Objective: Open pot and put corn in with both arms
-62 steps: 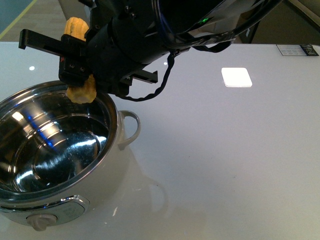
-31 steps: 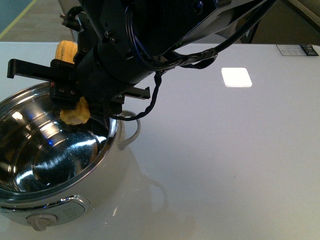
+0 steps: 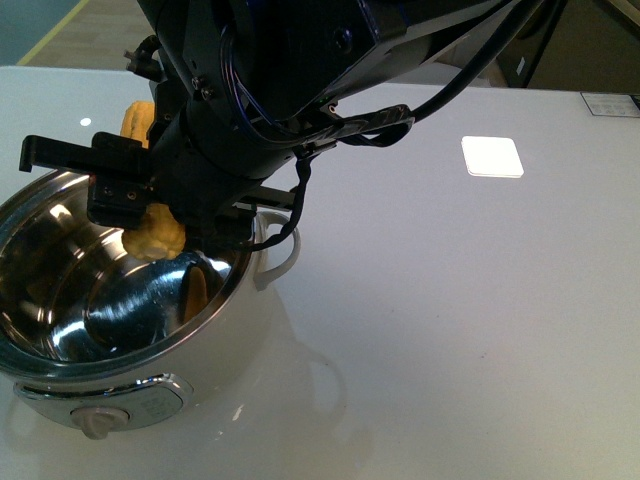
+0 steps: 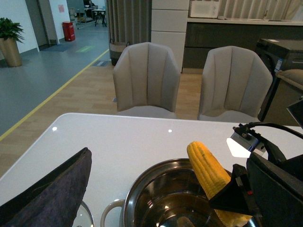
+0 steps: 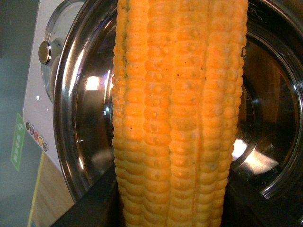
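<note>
My right pincer [image 3: 150, 215] grips the corn [image 3: 155, 232] upright over the open pot [image 3: 120, 385], its lower end just inside the rim. If I let go this high, the cob may bounce off the steel or tip over the edge. I count one corn, one pot, one lid [image 5: 52, 66] set aside. My left pincer shows open in its own wrist view.
</note>
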Action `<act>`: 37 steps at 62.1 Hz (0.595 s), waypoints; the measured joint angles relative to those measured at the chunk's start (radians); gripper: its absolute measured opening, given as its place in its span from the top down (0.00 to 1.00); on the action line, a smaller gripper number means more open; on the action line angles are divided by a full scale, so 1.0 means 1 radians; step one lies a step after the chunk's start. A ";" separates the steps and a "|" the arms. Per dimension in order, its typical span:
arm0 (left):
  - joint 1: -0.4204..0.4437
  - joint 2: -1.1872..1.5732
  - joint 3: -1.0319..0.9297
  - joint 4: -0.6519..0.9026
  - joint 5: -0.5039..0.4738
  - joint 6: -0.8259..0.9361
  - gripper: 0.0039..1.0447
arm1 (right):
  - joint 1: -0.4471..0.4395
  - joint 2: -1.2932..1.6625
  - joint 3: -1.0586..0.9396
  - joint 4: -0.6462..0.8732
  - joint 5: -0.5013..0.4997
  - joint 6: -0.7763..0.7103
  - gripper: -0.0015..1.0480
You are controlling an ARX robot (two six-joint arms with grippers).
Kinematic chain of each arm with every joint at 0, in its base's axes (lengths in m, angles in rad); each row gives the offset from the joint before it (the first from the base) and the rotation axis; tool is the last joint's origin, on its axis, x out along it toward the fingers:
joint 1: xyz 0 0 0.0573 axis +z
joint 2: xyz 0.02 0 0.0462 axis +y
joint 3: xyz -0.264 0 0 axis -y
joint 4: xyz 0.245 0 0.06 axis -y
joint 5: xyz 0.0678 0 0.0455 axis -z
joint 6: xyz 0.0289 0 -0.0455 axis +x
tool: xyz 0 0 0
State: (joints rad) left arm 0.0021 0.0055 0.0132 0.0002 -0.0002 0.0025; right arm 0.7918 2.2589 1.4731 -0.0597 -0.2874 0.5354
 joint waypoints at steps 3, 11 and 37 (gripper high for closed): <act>0.000 0.000 0.000 0.000 0.000 0.000 0.07 | 0.000 0.000 0.000 0.005 -0.001 0.006 0.41; 0.000 0.000 0.000 0.000 0.000 0.000 0.07 | 0.000 0.000 0.000 0.023 -0.002 0.022 0.23; 0.000 0.000 0.000 0.000 0.000 0.000 0.07 | -0.077 -0.099 -0.153 0.182 -0.047 0.136 0.09</act>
State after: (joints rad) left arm 0.0021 0.0055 0.0132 0.0002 -0.0002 0.0021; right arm 0.7151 2.1597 1.3197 0.1226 -0.3344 0.6716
